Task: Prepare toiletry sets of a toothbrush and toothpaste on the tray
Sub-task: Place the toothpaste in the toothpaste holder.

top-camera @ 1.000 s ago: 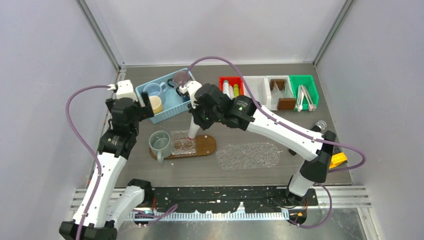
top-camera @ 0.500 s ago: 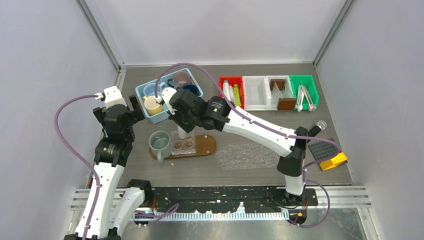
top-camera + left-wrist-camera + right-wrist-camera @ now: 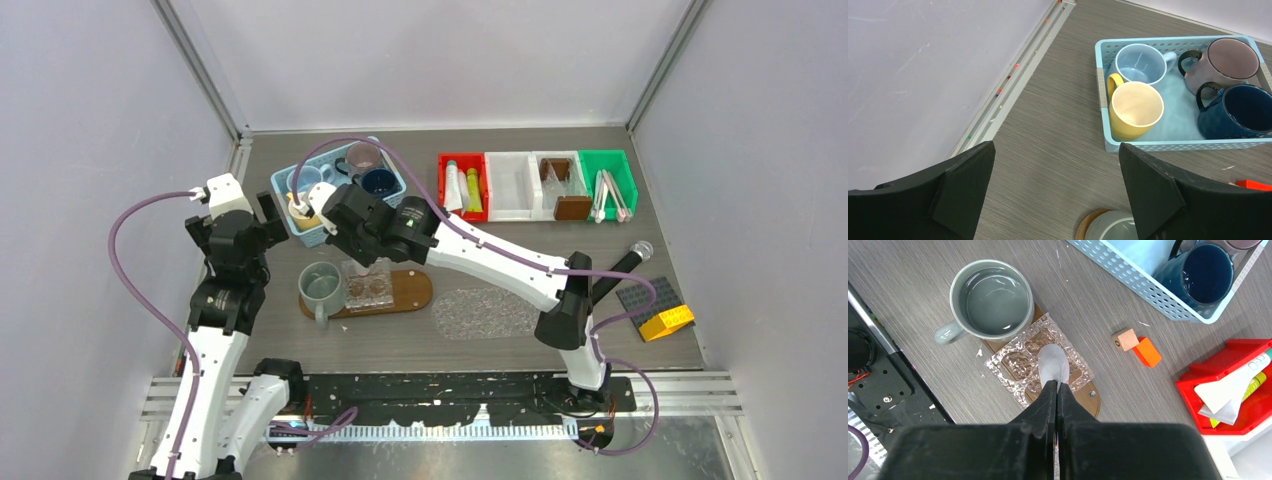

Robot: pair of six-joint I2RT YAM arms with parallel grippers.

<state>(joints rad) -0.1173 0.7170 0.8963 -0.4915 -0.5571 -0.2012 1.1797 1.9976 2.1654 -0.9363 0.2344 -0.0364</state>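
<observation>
Right fingers (image 3: 1044,407), pressed together on the flat end of a small white soft toothpaste tube (image 3: 1053,365), are swinging leftward from their position a second ago. They are now hanging the tube over the clear embossed plastic liner (image 3: 1013,362) on the brown oval wooden tray (image 3: 1091,401), beside the grey-green ceramic mug (image 3: 993,300). Left fingers (image 3: 965,172), spread wide, are holding still beside the light-blue perforated basket (image 3: 1103,107). Release appears imminent; no toothbrush is showing on the tray.

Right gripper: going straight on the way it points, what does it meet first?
The clear plastic dish on the wooden tray, probably; the tube in the right gripper would touch it first. Depth unclear.
</observation>
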